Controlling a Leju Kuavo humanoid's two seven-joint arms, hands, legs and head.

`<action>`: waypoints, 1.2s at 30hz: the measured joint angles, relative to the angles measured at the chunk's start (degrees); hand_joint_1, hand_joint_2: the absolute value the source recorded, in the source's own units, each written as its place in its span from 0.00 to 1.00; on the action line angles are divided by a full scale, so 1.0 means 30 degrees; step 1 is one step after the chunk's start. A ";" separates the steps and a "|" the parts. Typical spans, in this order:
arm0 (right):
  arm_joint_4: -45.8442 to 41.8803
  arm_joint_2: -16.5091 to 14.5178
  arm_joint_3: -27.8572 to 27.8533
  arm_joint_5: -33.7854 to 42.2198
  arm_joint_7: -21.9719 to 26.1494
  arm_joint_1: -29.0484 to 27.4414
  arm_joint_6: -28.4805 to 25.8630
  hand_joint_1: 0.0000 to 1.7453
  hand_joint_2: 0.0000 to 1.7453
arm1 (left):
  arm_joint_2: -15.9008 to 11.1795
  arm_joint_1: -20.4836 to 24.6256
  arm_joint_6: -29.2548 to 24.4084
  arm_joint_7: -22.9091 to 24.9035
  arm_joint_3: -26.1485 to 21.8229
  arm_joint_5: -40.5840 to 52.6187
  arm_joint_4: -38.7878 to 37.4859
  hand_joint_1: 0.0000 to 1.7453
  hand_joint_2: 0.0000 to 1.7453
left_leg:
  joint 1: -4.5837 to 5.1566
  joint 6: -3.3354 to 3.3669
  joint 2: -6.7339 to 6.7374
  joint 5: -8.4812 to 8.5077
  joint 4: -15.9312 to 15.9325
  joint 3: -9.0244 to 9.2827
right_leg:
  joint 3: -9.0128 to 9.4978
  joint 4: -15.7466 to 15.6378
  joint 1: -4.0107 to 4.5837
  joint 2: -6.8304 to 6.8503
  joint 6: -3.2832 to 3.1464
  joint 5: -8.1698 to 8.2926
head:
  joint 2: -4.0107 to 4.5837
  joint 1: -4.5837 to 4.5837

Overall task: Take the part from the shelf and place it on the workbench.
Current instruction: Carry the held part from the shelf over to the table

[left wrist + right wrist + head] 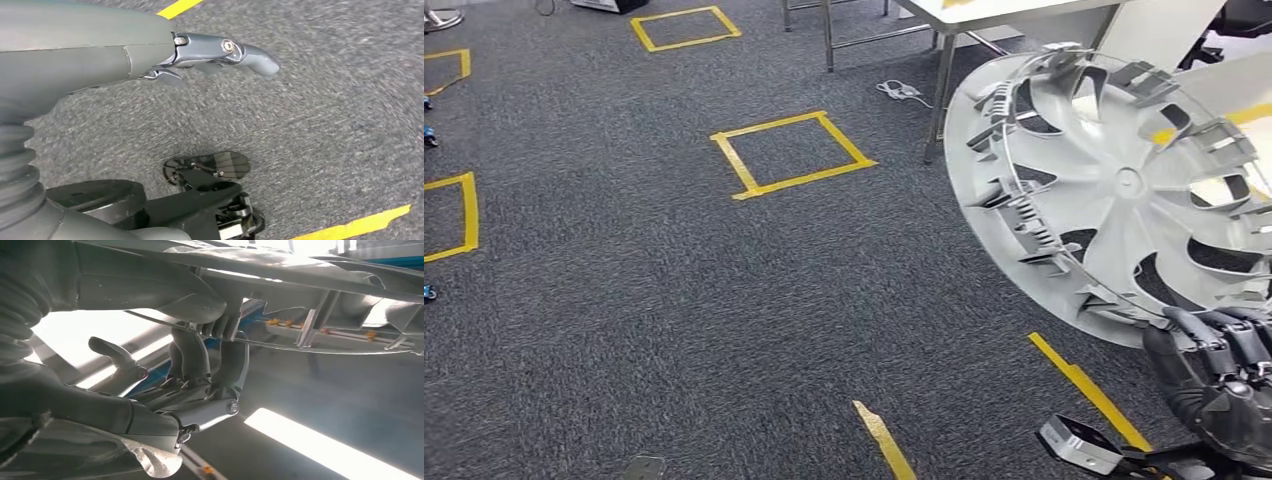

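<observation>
While we look down from the head view, we see our right hand gripping the part, a large silver-grey wheel cover, by its lower rim. We hold it up in the air, tilted, with its ribbed back and clips facing us, above the grey carpet. Behind its upper edge stands a white workbench on metal legs, and the part is not resting on it; nothing carries the part but our hand.

From the right wrist view, our dark fingers curl up over the part's rim while the thick thumb stands apart from it.

In the left wrist view, our left hand hangs over the carpet with nothing in it; its fingers reach out fairly straight, though we cannot tell how far apart they are.

Yellow tape marks a square on the carpet near the workbench's legs, with more squares toward the far and left edges, and a yellow strip runs just beside our right hand. A white cable lies on the carpet by the workbench's legs.
</observation>
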State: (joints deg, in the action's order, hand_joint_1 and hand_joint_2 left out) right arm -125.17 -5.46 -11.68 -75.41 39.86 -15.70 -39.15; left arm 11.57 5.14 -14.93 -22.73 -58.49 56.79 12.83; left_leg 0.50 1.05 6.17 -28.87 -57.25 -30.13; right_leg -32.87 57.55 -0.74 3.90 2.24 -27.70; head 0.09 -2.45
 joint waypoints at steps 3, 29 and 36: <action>-0.0004 0.0000 -0.0042 -0.0004 -0.0007 -0.0073 0.0000 1.00 1.00 | 0.0013 0.0077 0.0000 0.0000 0.0000 0.0005 0.0000 0.00 1.00 | -0.0087 -0.0256 0.0023 -0.0276 -0.0207 0.0061 | -0.0025 -0.0011 -0.0014 -0.0655 -0.0399 0.0101 | 0.0000 0.0038; -0.0058 -0.0029 -0.0277 -0.0131 0.0018 -0.0008 0.0000 1.00 1.00 | 0.0005 -0.0020 0.0011 0.0024 -0.0007 0.0009 0.0000 0.00 1.00 | -0.0152 0.0066 -0.0249 0.0154 0.0016 -0.0188 | -0.0311 0.0731 -0.0163 -0.0036 0.0407 -0.0059 | 0.0000 -0.0093; -0.0107 -0.0029 -0.0382 -0.0468 -0.0004 -0.0164 0.0000 1.00 1.00 | 0.0004 0.0079 -0.0145 0.0011 -0.0015 -0.0033 0.0000 0.00 1.00 | -0.0308 -0.0543 -0.1142 -0.1343 -0.2010 -0.0730 | -0.0048 0.0123 -0.0087 -0.0975 -0.0633 -0.0003 | 0.0000 -0.0021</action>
State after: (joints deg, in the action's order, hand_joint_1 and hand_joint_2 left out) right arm -125.49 -5.55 -12.83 -76.81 39.85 -16.19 -39.15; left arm 11.58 5.37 -15.37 -22.70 -58.53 56.69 12.83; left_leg -0.42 -0.58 2.75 -32.90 -63.28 -32.32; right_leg -33.02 57.92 -1.00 0.97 0.34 -27.71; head 0.09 -2.51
